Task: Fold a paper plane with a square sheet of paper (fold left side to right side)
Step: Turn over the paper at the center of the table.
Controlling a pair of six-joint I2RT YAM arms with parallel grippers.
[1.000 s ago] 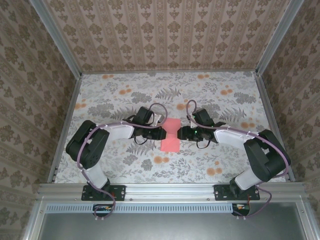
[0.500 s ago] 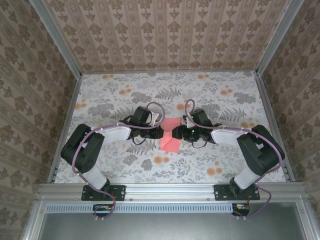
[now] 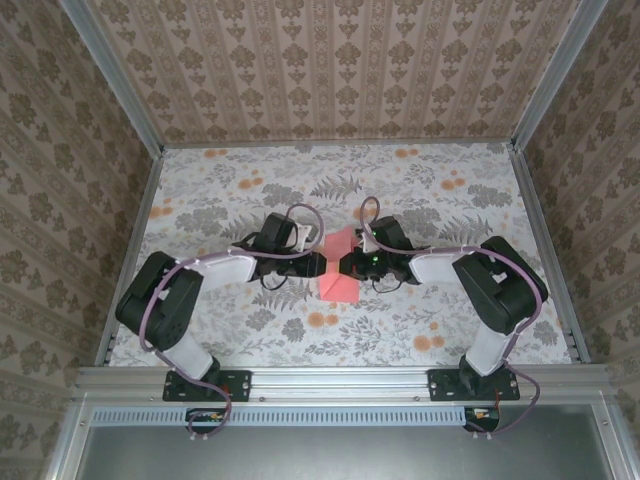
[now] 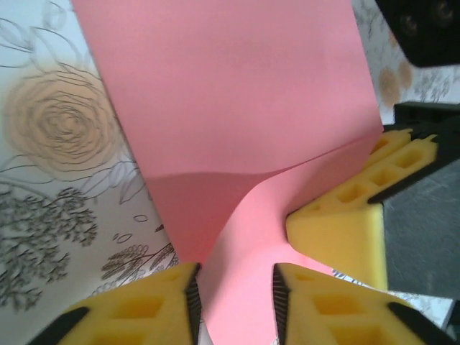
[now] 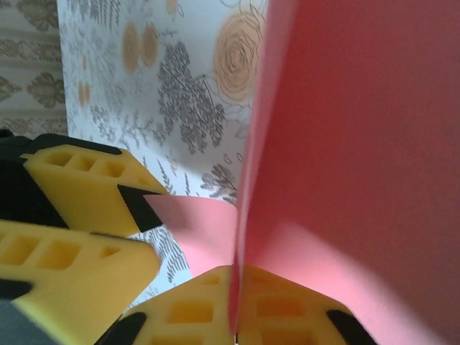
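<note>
Drawn in closer vs a sec ago: brings both wrists together over mid-table, elbows bent further, and leaves less of the pink sheet (image 3: 340, 288) showing from above. Keeps sheet at centre of floral tablecloth (image 3: 250, 190), just fwd of the bases, partly lifted and humped btw the two grippers. Clamps R gripper (image 5: 235, 305) tight on a raised edge of sheet, pads together w/ paper pinched btw. Holds L gripper (image 4: 233, 287) w/ jaws apart, flap passing loose thru the gap, not pinched. Puts one R fingertip (image 4: 338, 226) right beside L pads, v. close.

Risks, as a guess: w/ one side clamped only, could drag whole sheet across cloth instead of folding it, giving a skewed crease and mismatched edges. Could crumple or tear thin paper if pulled while snagged on L pads. Could bump fingers together, given tight spacing. Calls for L side carried over to R w/ edges lined up; no crease pressed yet.
</note>
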